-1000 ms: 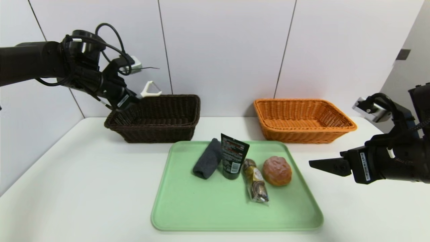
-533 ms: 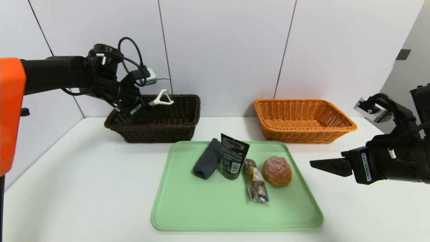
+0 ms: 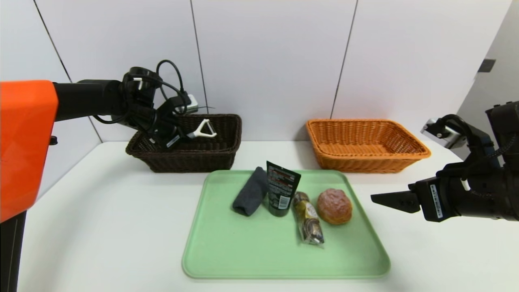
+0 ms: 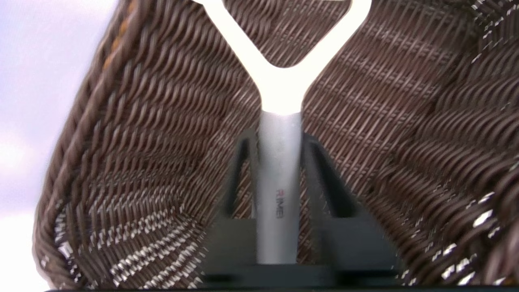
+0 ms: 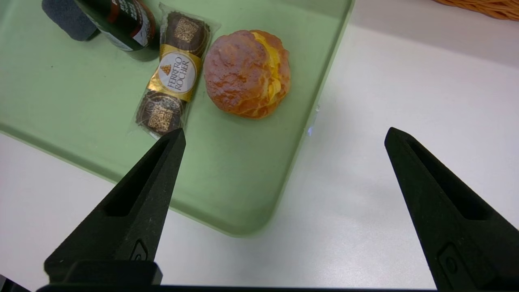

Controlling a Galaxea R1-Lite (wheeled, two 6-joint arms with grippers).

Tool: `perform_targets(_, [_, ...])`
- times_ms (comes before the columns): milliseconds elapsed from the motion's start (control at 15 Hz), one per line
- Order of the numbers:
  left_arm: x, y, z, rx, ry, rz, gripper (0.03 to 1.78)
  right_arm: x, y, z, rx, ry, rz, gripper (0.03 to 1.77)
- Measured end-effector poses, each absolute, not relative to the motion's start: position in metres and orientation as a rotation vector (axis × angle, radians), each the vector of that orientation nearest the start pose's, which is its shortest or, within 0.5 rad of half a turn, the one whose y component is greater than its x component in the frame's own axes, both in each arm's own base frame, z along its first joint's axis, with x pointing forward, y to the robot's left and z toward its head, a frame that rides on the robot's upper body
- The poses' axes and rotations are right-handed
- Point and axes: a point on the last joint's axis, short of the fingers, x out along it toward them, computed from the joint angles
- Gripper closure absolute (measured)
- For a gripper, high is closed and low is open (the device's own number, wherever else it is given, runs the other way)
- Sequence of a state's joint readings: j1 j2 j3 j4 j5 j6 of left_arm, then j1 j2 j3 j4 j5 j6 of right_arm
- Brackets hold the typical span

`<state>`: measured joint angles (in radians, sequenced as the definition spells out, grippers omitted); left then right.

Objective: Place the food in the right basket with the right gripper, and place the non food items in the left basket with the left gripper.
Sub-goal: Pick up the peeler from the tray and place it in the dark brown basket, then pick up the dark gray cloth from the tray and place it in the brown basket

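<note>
- left gripper is opening its jaws around the grey handle of the Y-peeler, inside the dark left basket
- risk: handle may cling to one jaw on release, get dragged when the arm lifts
- risk: open head could snag the wicker if the wrist swings sideways, tipping the basket
- right gripper spread wide, nothing between its jaws, beside the green tray; low risk there
- later: black tube stands among cloth and wrapped snack, a clumsy approach could topple it
- peeler looks: white forked head, smooth pale-grey handle, small printed lettering
</note>
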<state>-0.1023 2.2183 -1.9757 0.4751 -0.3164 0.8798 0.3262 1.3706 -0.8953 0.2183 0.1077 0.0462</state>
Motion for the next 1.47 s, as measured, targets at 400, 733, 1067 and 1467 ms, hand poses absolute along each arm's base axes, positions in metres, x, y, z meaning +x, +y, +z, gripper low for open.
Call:
perform_targets(400, [0.442,-0.053,0.212,0.672,0.475,-0.643,0.67,0.197,0.069,0.215,-0.031,0.708,0.399,0.1])
perform_targets(733, [0.419,-0.056,0.256,0.334,0.467,-0.529,0.41,0.196,0.068,0.216,-0.027,0.702,0.395,0.1])
perform_targets(1067, [0.364,-0.081,0.298,0.05,0.573,-0.467,0.27,0.194,0.067,0.218,-0.024,0.694,0.395,0.1])
perform_targets(1467, [0.292,-0.129,0.313,0.082,0.651,-0.609,0.18,0.193,0.067,0.218,-0.02,0.675,0.397,0.1])
